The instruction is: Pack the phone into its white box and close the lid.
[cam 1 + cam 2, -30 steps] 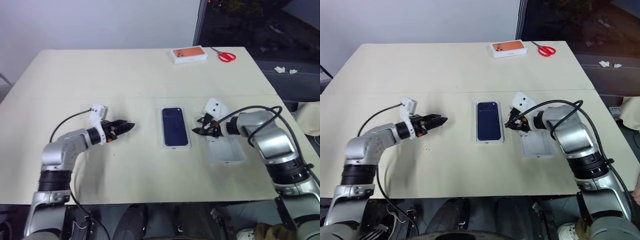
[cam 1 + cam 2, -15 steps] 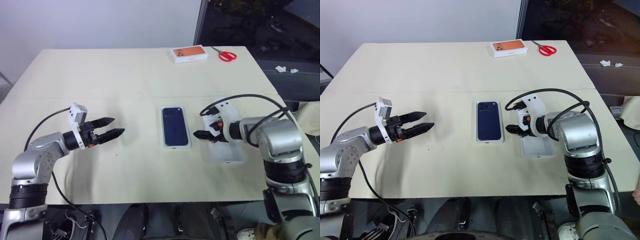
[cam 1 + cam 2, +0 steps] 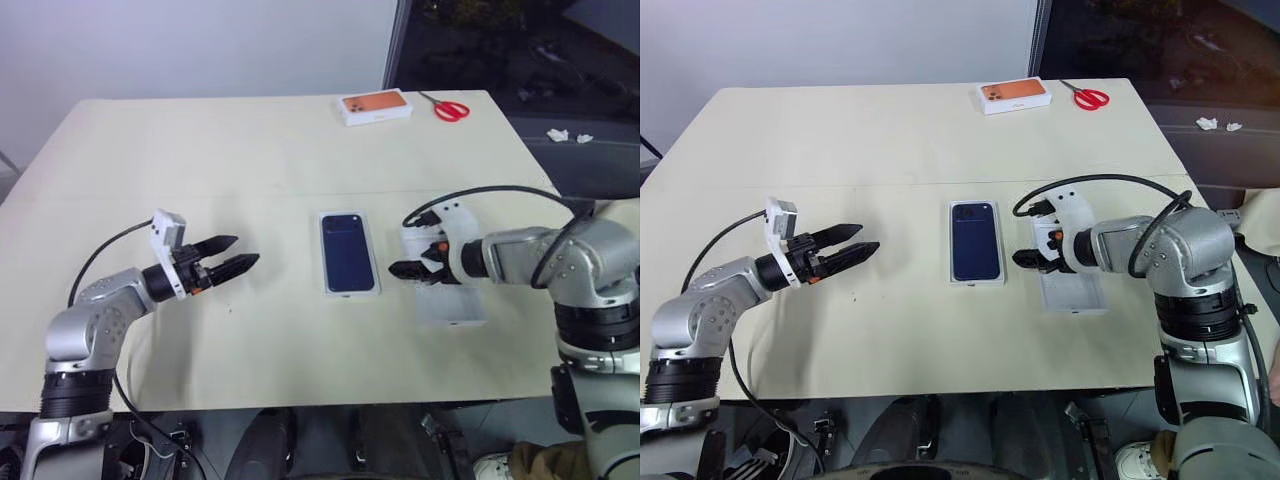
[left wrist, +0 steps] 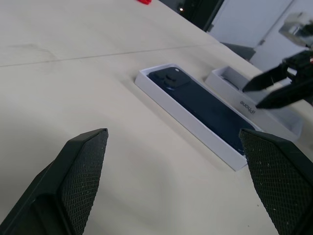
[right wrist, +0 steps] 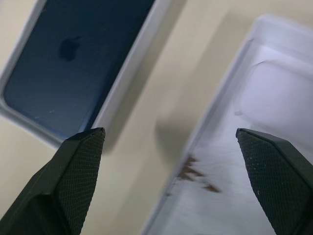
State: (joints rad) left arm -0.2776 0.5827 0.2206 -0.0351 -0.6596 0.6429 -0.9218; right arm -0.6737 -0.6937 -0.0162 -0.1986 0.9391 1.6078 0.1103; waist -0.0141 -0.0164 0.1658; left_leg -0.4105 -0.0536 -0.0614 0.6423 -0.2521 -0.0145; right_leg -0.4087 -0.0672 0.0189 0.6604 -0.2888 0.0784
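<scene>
**Right of the white box, the lid waits under the nearer arm**

Left of the white box (image 3: 351, 291), our left gripper (image 3: 246, 250) hangs above bare table (image 3: 250, 150), well apart from the box. Its fingers are spread wide with nothing between them, and they point across at the box's long side.

The phone (image 3: 348, 255) lies flat in the white box with its dark glossy back up and its camera cluster at the far end. Box and phone share one long axis, running straight away from us.

Just right of the box, our right gripper (image 3: 395, 271) hovers over the narrow strip of table between the box and the lid (image 3: 455, 305). It is tilted downward, with its jaws wide and empty. The lid lies hollow side up, parallel to the box, near it but not touching. A pale rounded shape shows inside; we cannot tell whether it is a separate insert.

We judge that the packing is done and the closing is not. The right arm is plainly the nearer one. The lid must be lifted, turned over and carried a short way leftward onto the box with the long axes matched.

Open table surrounds both pieces. The orange-topped box (image 3: 375, 106) and the scissors (image 3: 450, 108) sit far beyond the box, out of the path.
</scene>
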